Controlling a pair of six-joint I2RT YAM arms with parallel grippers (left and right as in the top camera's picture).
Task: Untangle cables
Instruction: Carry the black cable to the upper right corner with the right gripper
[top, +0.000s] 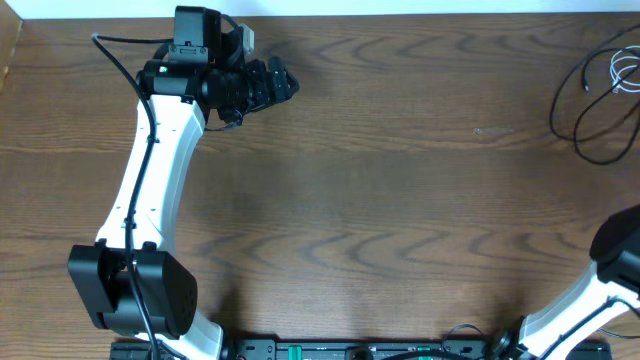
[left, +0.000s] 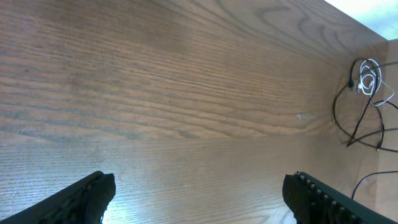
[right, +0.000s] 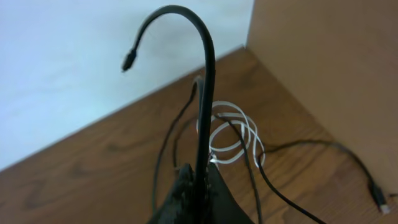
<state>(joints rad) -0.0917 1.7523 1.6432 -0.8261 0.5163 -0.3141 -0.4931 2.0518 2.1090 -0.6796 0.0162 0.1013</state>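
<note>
Overall, the wooden counter (top: 400, 200) fills the overhead view. The left arm (top: 155, 190) reaches from the near edge to the far left corner. Of the right arm (top: 600, 290), only a section shows at the near right edge.

The left tool (left: 199, 185) hangs over bare wood, its fingers spread wide, with nothing between them. The right tool (right: 196, 190) cannot be seen from overhead. In the right wrist view its fingers are closed tight on a black cable (right: 208, 74).

The cables (top: 600, 95) lie in a loose heap at the far right corner of the counter, well apart from the left tool. Black loops spread over the wood there. The white cable (right: 233, 140) sits coiled among them, and black strands cross over it.

The gripped black cable rises upright from the right tool, arches over to the left and ends in a free plug (right: 129, 60) held in the air, against the pale wall (right: 93, 62). Whether this cable is still knotted into the heap cannot be told.
</note>
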